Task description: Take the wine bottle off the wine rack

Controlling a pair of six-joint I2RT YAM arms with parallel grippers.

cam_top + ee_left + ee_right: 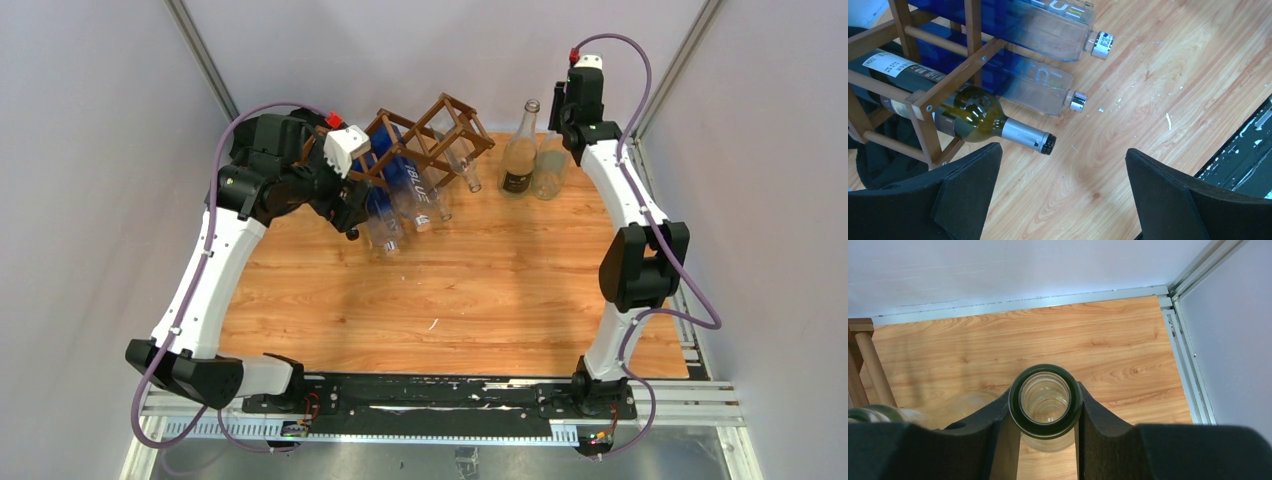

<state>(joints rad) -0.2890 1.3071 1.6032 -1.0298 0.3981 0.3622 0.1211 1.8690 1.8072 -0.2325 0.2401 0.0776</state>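
While the left gripper (1063,165) hung with its two black pads spread wide and nothing between them, the wine bottle (970,112) lay on its side in the wine rack (943,82), at about 10 o'clock from the pads in the left wrist view. It was dark green glass with a silver-foiled neck and a black cap. The neck stuck out of a low cell toward 4 o'clock over the wooden table (1148,90), apart from both pads; whether the cap touched the wood could not be told. Two blue bottles (1048,87) lay in the cells beyond it, toward 12 o'clock, with their necks pointing the same way.

From above, the rack sat toward 11 o'clock on the table, with the left wrist over its near-left end. At 1 o'clock two bottles stood upright off the rack: a labelled bottle (519,160) and, just beside it at its 3 o'clock, a green-rimmed bottle (1045,371). The right gripper (1046,410) was clamped on the neck of the green-rimmed bottle, whose open mouth faced the wrist camera.
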